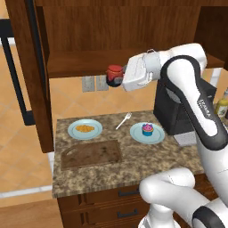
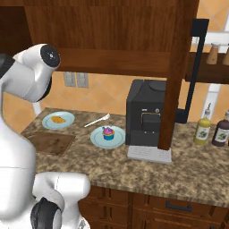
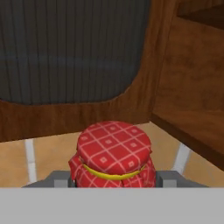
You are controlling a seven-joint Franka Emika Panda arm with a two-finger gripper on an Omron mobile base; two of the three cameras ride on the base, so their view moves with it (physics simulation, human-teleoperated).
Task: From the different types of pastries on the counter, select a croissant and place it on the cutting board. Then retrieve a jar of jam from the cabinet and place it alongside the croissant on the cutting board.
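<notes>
While clamped between the fingers of the gripper [image 1: 116, 76], the jar of jam [image 1: 114, 73] hangs in the air just off the front edge of the cabinet [image 1: 102, 35] shelf, above the desk [image 1: 133, 167]. Croissant [image 1: 84, 128]: on a light-blue plate [image 1: 72, 132] near the desk's back left corner. Cutting board [image 1: 91, 154]: bare, just in front of that plate. Cupcake [image 1: 147, 129]: on a second plate [image 1: 156, 136], mid-desk. Fork [image 1: 123, 121]: between the plates, toward the back edge.

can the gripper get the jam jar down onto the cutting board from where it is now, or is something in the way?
Probably yes. The gripper holds the jar of jam in front of the cabinet shelf, above the counter. The cutting board lies bare below; the croissant sits on its plate behind it.
</notes>
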